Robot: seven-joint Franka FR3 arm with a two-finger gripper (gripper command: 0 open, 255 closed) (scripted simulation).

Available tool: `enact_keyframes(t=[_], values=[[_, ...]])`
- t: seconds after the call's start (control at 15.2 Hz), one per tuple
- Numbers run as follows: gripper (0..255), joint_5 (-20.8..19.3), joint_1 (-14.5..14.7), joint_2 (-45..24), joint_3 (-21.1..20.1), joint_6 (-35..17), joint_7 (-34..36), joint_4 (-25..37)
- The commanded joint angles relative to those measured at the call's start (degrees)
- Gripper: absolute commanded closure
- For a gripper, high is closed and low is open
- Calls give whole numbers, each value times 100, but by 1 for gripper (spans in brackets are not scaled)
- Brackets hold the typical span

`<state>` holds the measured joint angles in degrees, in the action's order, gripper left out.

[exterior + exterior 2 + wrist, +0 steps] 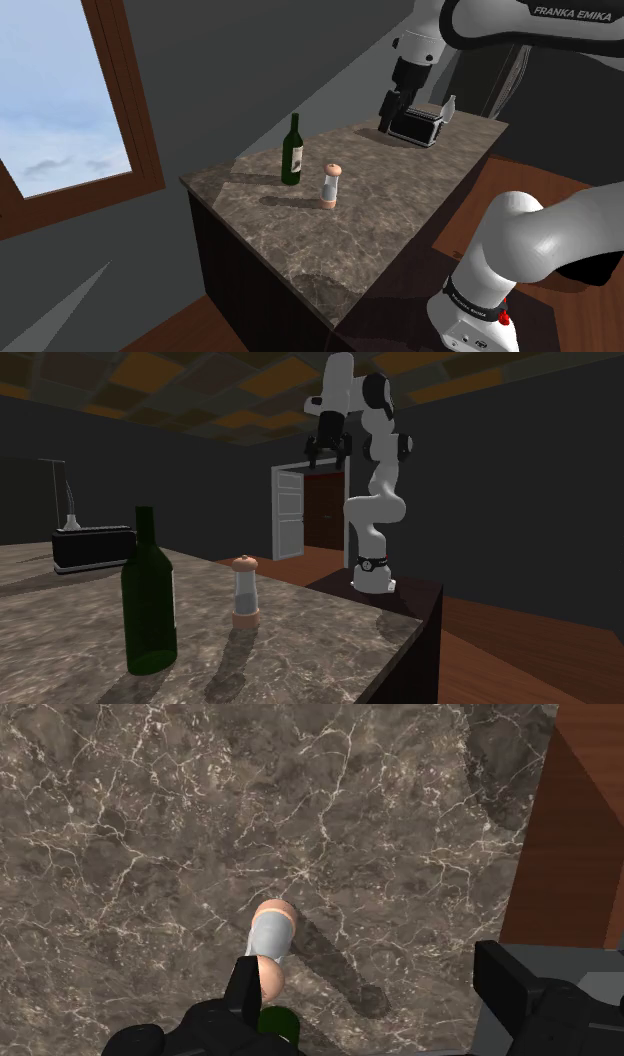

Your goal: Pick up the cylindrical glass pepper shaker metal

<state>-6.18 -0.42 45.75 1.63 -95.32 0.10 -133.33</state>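
- Shoulder view: the pepper shaker (pixel 331 186) stands upright on a dark marble counter (pixel 300 235), its long axis vertical. Its rounded peach cap points up, and a matching peach base sits under a pale, clear-looking middle.
- It stands near the middle of the counter, just beside a green wine bottle (pixel 292 150) on that view's left, without touching it. A black toaster (pixel 418 125) sits well apart at the counter's far end.
- Second exterior view: the black gripper (pixel 328 452) hangs high above the counter, well apart from the shaker (pixel 245 592), with its two fingers spread.
- Wrist view: the camera looks down onto the shaker's cap (pixel 272 918). The fingers (pixel 246 989) stand wide apart, hold nothing and touch nothing. The shaker appears close by one finger, not between the two.
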Motion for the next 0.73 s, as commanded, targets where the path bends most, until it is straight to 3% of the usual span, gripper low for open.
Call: enact_keyframes(t=[0.0, 0.66], values=[[0, 0, 0, 0, 0, 0, 0, 0], [0, -406, -184, -1475, 355, -1763, -176, -372]])
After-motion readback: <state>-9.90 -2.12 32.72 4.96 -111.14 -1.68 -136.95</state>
